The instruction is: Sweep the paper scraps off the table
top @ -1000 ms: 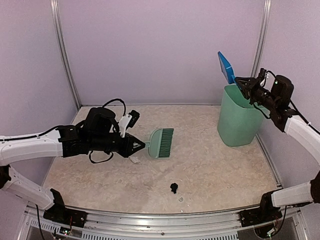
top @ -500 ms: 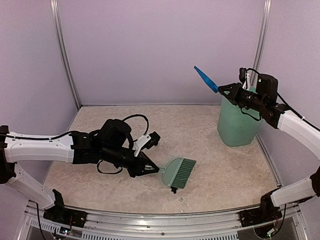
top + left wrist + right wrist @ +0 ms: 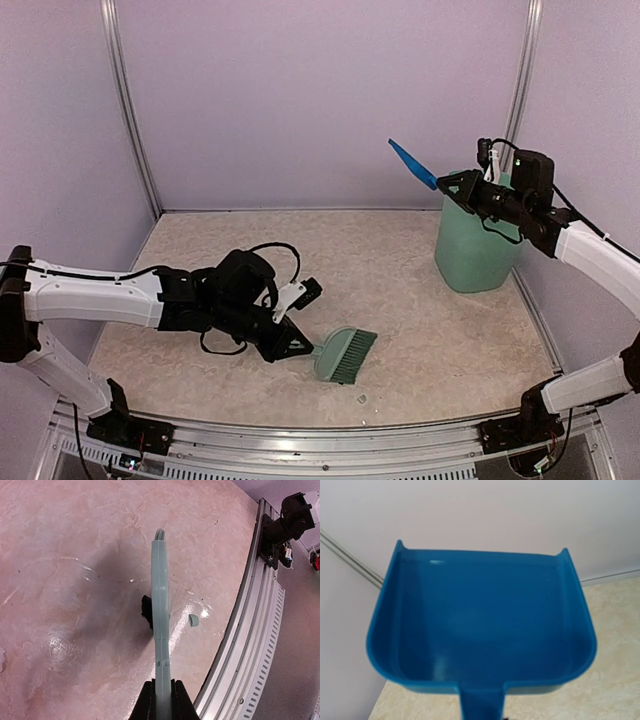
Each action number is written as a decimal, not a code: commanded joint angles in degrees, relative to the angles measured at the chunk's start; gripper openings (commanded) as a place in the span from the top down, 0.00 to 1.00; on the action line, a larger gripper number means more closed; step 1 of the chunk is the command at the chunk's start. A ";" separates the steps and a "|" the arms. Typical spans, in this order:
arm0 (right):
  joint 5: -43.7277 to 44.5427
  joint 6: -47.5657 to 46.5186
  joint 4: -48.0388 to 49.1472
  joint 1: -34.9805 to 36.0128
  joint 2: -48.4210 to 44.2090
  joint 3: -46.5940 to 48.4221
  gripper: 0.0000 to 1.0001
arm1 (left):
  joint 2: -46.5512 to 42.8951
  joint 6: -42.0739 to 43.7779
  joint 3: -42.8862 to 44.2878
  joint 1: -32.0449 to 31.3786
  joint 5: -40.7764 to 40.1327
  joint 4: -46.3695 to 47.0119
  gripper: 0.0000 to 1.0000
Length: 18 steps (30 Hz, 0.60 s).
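Observation:
A green hand brush [image 3: 345,355] lies low over the table [image 3: 430,320] near the front middle, with my left gripper [image 3: 298,347] shut on its handle. In the left wrist view the brush [image 3: 160,595] is seen edge-on, and a black paper scrap [image 3: 146,612] peeks out at its left side. A small pale bit [image 3: 194,621] lies just right of it, also seen as the pale bit [image 3: 362,399] from above. My right gripper [image 3: 455,186] is shut on the handle of an empty blue dustpan [image 3: 480,625], held in the air left of the bin's rim.
A tall mint-green bin [image 3: 478,245] stands at the back right, under my right arm. The metal rail [image 3: 330,440] runs along the near edge, close to the brush. Purple walls close in the back and both sides.
My left arm has carried the brush from mid-table down to the front, and it now covers the black scrap. My right arm has swung the dustpan left off the bin, then held still.

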 commanded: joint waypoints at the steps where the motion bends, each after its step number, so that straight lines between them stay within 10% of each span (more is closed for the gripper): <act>1: 0.62 -1.32 0.15 0.50 -0.70 -0.44 1.00 | 2.26 -0.27 1.24 -0.10 -3.60 -1.84 1.00; 18: 0.72 -2.48 0.55 0.60 0.52 -0.45 1.00 | 5.86 -3.62 4.95 11.30 -20.13 -4.86 1.00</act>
